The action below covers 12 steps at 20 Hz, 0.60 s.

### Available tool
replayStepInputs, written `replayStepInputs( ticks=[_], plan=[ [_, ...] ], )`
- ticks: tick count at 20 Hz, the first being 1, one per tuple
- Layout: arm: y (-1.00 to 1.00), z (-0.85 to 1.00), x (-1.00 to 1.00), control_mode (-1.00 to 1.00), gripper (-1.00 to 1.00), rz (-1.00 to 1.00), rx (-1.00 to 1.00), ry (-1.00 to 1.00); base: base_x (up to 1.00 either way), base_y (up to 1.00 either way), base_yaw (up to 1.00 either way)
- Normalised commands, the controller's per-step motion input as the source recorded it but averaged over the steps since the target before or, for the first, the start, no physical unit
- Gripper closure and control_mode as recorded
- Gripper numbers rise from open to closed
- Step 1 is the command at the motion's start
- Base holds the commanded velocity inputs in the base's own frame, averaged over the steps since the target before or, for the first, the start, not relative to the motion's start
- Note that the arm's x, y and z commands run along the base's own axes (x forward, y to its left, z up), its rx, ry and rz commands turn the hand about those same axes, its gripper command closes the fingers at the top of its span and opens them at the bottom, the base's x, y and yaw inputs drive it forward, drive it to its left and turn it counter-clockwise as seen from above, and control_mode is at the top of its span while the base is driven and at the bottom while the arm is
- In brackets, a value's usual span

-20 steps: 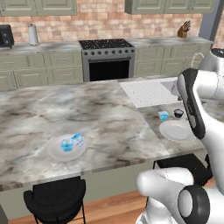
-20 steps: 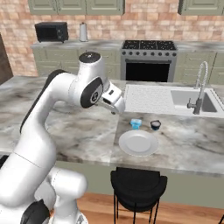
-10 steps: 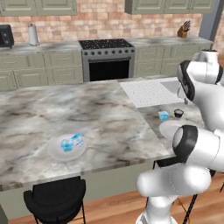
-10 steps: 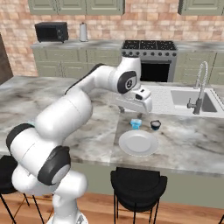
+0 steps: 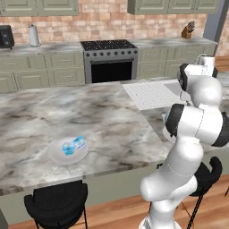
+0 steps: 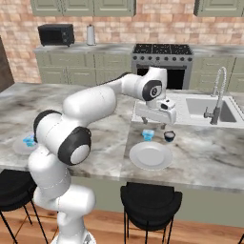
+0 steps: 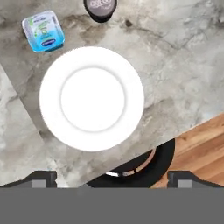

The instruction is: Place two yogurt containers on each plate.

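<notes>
Hovering gripper (image 6: 162,125), perhaps open, above plate (image 7: 92,99)

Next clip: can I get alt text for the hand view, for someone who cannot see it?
Looking straight down, an empty white plate sits on the marble counter. A light-blue yogurt container stands apart from the plate's rim at upper left, beside a dark container at the top edge. A black stool and wood floor show past the counter's edge.
</notes>
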Motion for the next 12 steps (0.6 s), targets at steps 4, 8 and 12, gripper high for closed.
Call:
replayStepInputs(
  ticks=[4, 8, 12],
  plan=[
    [-0.19, -0.61, 0.58, -1.0, -1.0, 0.0, 0.01, -0.01, 0.0, 0.0, 0.0],
    [-0.06, -0.52, 0.38, -1.0, -1.0, 0.0, 0.0, -0.05, 0.0, 0.0, 0.0],
    [-0.18, -0.46, 0.56, -1.0, -1.0, 0.0, 0.0, -0.02, 0.0, 0.0, 0.0]
  ],
)
